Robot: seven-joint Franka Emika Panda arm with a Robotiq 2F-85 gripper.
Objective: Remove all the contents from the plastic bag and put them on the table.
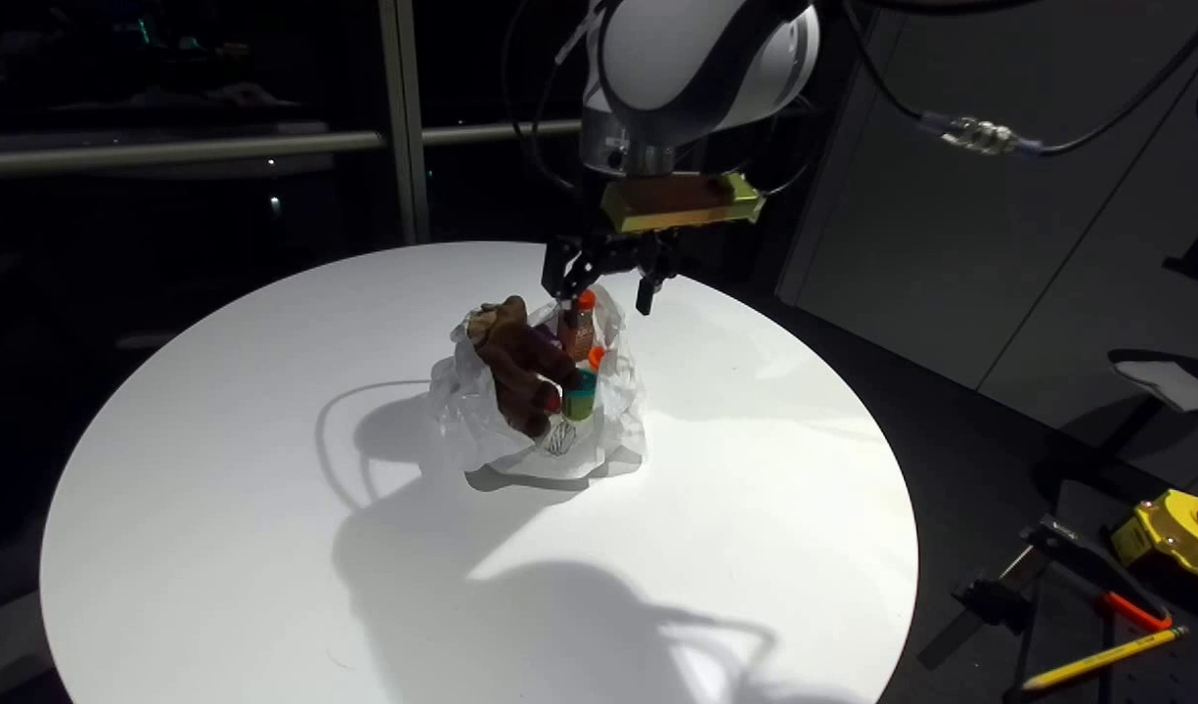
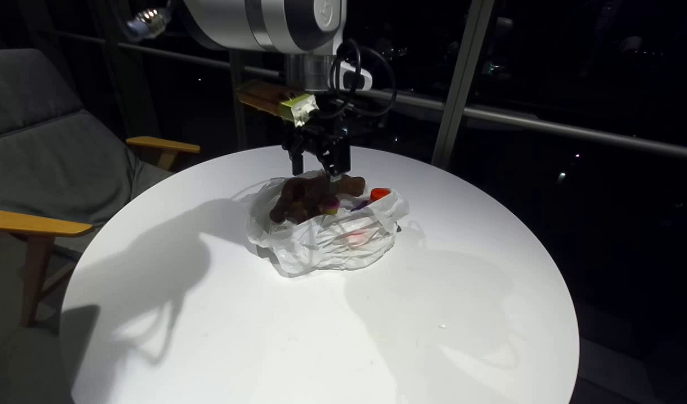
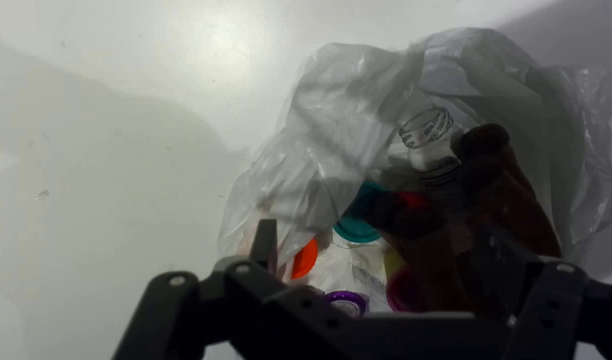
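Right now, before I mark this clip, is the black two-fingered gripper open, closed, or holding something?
Black two-fingered gripper: open, jaws apart, holding nothing, above the wrinkled whitish plastic bag.

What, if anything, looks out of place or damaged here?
A few specks show on the table, outside the plastic bag; against the plain white they look odd, though too small to identify. Nothing else stands out.

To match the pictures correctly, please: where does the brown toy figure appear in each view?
In an exterior view: brown toy figure, just left of centre.
In an exterior view: brown toy figure, near centre, below the gripper.
Wrist view: brown toy figure, right of centre.
Shared landmark: the plastic bag around it.
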